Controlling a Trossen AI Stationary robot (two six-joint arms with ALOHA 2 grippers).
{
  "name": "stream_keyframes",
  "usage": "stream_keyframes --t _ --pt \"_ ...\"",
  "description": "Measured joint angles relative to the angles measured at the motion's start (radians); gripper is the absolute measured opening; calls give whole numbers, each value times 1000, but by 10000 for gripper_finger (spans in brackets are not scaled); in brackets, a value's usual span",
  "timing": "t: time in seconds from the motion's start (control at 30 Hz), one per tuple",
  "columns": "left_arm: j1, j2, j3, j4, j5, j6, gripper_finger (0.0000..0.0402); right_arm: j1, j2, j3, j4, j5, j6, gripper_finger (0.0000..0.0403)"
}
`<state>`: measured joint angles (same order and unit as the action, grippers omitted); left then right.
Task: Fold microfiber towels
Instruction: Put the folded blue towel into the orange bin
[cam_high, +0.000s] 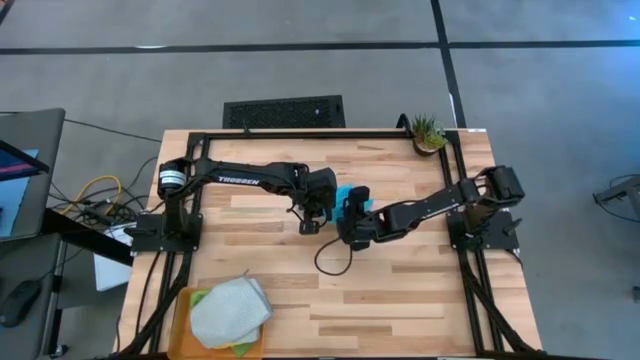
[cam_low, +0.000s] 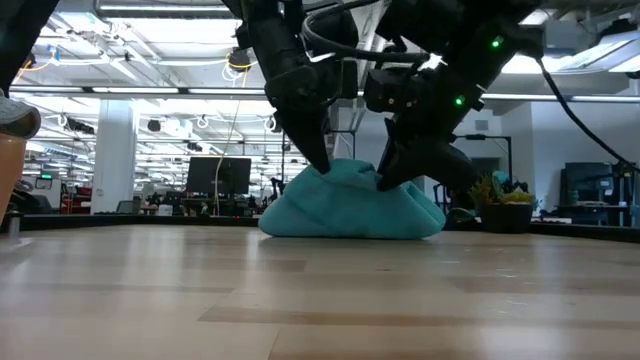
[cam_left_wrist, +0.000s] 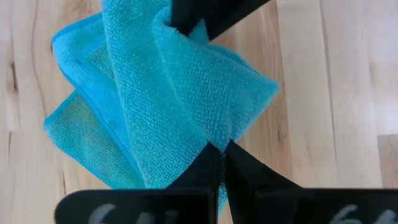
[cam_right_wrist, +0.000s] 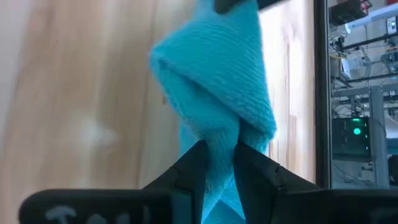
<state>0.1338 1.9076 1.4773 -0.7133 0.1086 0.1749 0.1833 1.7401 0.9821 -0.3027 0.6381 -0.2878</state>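
The turquoise towel (cam_high: 352, 193) lies bunched in a heap (cam_low: 350, 205) at the table's middle, drawn up into two peaks. My left gripper (cam_high: 310, 225) comes from the left and is shut on the left peak (cam_low: 322, 168). My right gripper (cam_high: 350, 212) comes from the right and is still part open around the right peak (cam_low: 385, 180). Both arms cover most of the towel from above. A light grey towel (cam_high: 230, 310) lies on the orange tray (cam_high: 183, 312), over green and yellow cloth. My left gripper pinches a thin fold of the turquoise towel (cam_left_wrist: 214, 134) between its two fingers. The fingers slant steeply down from the table's left. The fold is pulled up; the remaining cloth rests on the table. My right gripper has a raised ridge of the towel (cam_right_wrist: 219, 134) between its two fingers (cam_right_wrist: 189, 165). The fingers slant down from the table's right. The ridge stands up between them, and the cloth below it lies on the table.
The orange tray sits at the near left corner. A small potted plant (cam_high: 428, 132) stands at the far right corner. A black cable loop (cam_high: 335, 260) hangs under the right arm. Bare wood lies near and right of the towel.
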Motion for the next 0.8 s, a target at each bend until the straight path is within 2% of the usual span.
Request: stream_keyframes --t 0.17,0.23,0.37,0.5,0.63,0.8 --pt "0 0 0 -3 0 0 0 44 0 0 -4 124 7 91" --pt "0 0 0 -3 0 0 0 58 0 0 -3 142 2 88" --pt "0 0 0 -2 4 0 0 62 0 0 -3 134 2 86" --pt "-2 0 0 1 11 -2 0 43 0 0 -3 68 2 95" --pt "-6 0 0 0 17 -3 0 31 -1 0 -3 72 0 123" --pt "-10 0 0 -3 18 -3 0 31 -1 0 -3 72 -26 192"
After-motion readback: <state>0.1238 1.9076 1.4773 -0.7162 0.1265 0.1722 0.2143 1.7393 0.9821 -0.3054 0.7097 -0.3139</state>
